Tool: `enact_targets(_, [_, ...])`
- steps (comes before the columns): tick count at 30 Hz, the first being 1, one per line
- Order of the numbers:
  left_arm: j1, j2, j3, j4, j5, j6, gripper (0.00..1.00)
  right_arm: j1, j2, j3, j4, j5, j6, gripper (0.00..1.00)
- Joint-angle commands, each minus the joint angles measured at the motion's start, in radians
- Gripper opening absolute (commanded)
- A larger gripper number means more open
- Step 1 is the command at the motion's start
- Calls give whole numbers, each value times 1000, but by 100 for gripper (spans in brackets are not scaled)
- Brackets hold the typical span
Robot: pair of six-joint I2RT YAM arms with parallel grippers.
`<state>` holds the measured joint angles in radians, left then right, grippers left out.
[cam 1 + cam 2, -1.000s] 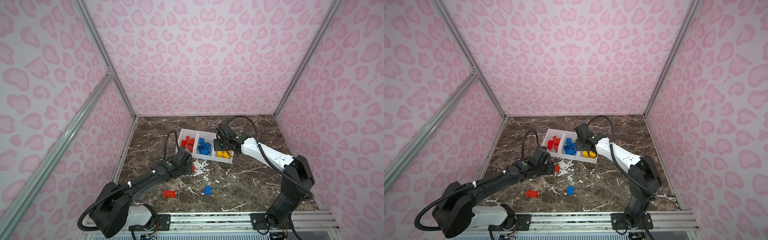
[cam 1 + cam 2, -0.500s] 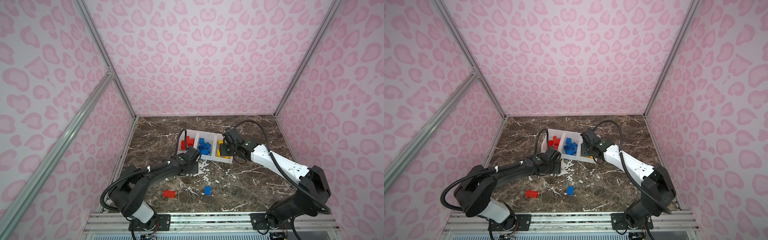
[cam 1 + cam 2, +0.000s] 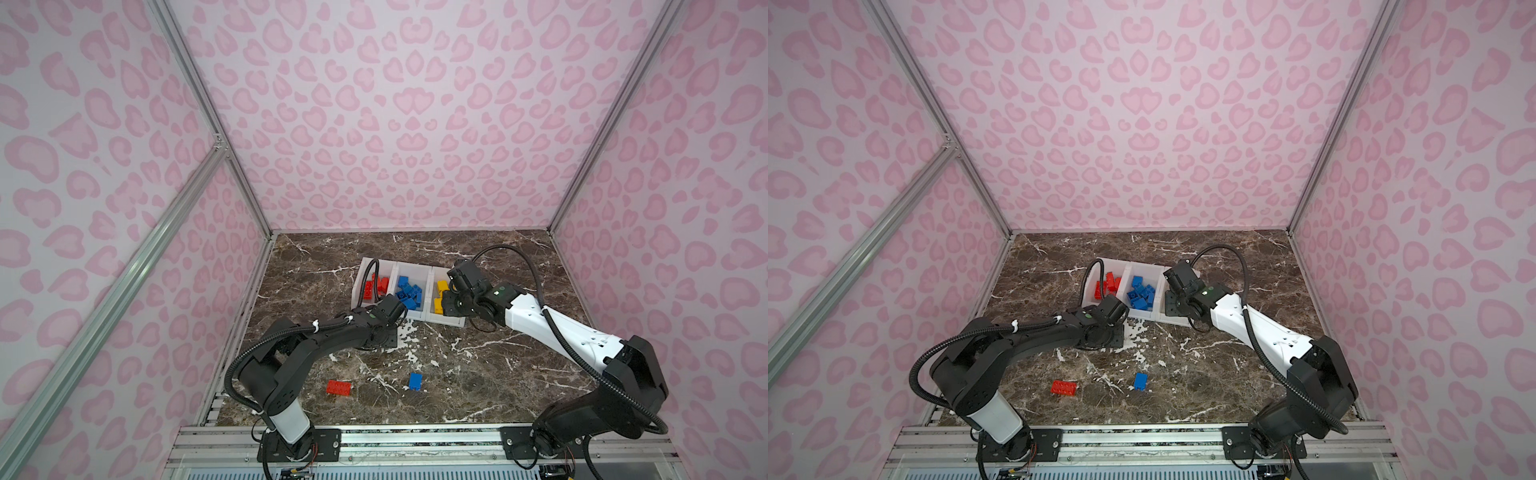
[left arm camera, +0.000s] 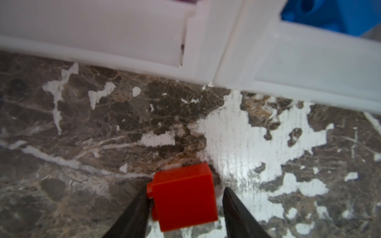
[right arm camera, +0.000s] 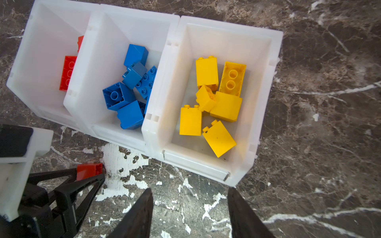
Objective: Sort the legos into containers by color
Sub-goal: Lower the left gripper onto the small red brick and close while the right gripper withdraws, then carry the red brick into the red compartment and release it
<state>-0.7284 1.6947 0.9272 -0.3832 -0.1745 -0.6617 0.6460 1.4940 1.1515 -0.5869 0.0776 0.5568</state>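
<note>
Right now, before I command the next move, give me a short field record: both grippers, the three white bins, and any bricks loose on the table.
bins: three joined white plastic bins, holding red bricks, blue bricks, yellow bricks, one colour each
left gripper: jaws astride a small red plastic brick, low over the brown marble table before the bins; firm grip unconfirmed
right gripper: open, empty, near the front lip of the bin with yellow bricks
loose on table: red oblong brick; blue brick

yellow legos (image 5: 207,72) lie in the end container (image 5: 266,82); right pincer (image 5: 190,190) hovers, jaws apart.
</note>
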Motion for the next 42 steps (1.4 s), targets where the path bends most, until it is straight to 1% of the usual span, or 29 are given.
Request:
enact_targets(1, [1,22,13,20,-5,-6,56,-1,-5,-10,17,8,7,59])
enact_targets(7, [0,45,21,27,-5,-4,42,0,-14,-22,15,11,12,58])
enact_targets(10, [0,37,16,27,-11,-3,38,-1,-21,-25,12,15,12,58])
enact_targets(15, [0,-27,7,4,-23,11,37,0,-31,-31,9,20,15,58])
enact_targets(19, [3,-124,30,-49,-70,60,38,0,-41,-38,10,24,18,58])
enact_targets(22, [30,-181,81,-74,-106,121,38,0,-47,-42,7,28,18,58])
enact_targets(24, [67,-195,119,-74,-109,163,38,0,-49,-46,7,29,20,58])
enact_targets(27, [138,-166,175,-69,-106,222,38,0,-58,-52,12,26,27,58])
enact_targets(30, [208,-89,257,-77,-76,260,38,0,-73,-61,15,28,34,58])
enact_targets(33, [241,-12,337,-83,-62,294,39,2,-86,-73,10,32,39,58])
enact_targets(37, [264,68,412,-91,-34,307,39,4,-108,-91,3,42,48,58])
enact_targets(39, [269,93,450,-95,-28,306,41,4,-120,-100,2,48,51,58])
enact_targets(42, [272,102,449,-97,-29,297,52,4,-128,-103,-2,54,51,58])
